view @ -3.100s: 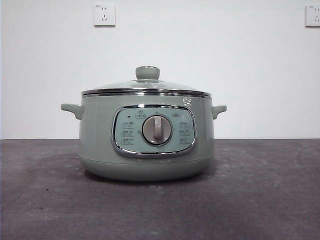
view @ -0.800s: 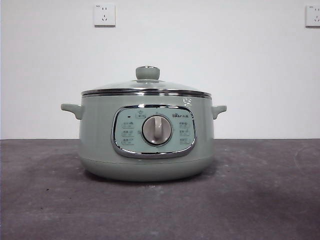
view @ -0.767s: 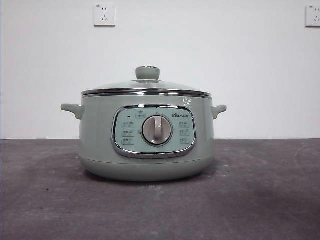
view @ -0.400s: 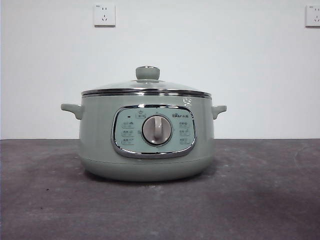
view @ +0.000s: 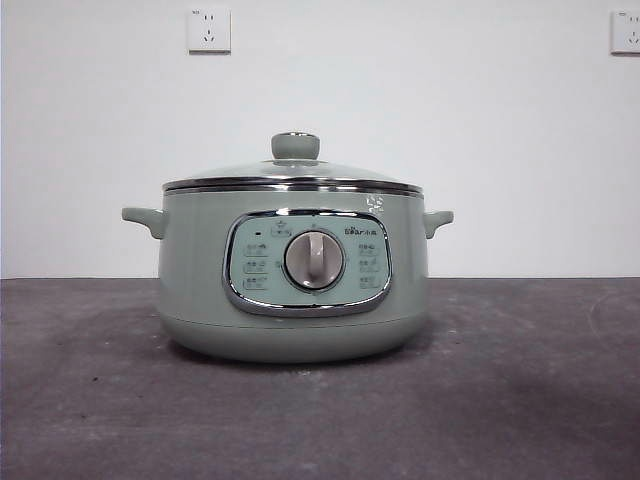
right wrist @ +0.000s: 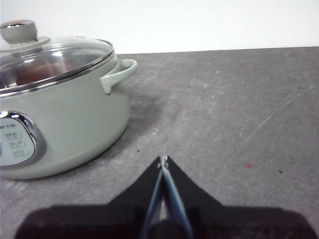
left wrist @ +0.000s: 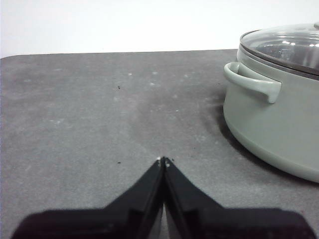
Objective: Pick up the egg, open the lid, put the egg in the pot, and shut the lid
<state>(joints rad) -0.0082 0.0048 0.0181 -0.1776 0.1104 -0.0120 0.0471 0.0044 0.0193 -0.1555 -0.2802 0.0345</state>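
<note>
The sage-green pot (view: 200, 280) stands in the middle of the table with the glass lid (view: 290, 172) shut on it. It also shows in the left wrist view (left wrist: 269, 129) and in the right wrist view (right wrist: 75, 119). Through the lid (right wrist: 55, 59) in the right wrist view, a brown-orange rounded shape that looks like the egg (right wrist: 31, 74) lies inside the pot. My left gripper (left wrist: 163, 160) is shut and empty, low over the table, apart from the pot's handle (left wrist: 251, 82). My right gripper (right wrist: 163, 159) is shut and empty, on the pot's other side. Neither gripper shows in the front view.
The dark grey table (view: 520, 380) runs wide on both sides of the pot. A white wall with two sockets (view: 208, 29) stands behind. The pot's control panel and dial (view: 314, 260) face the front camera.
</note>
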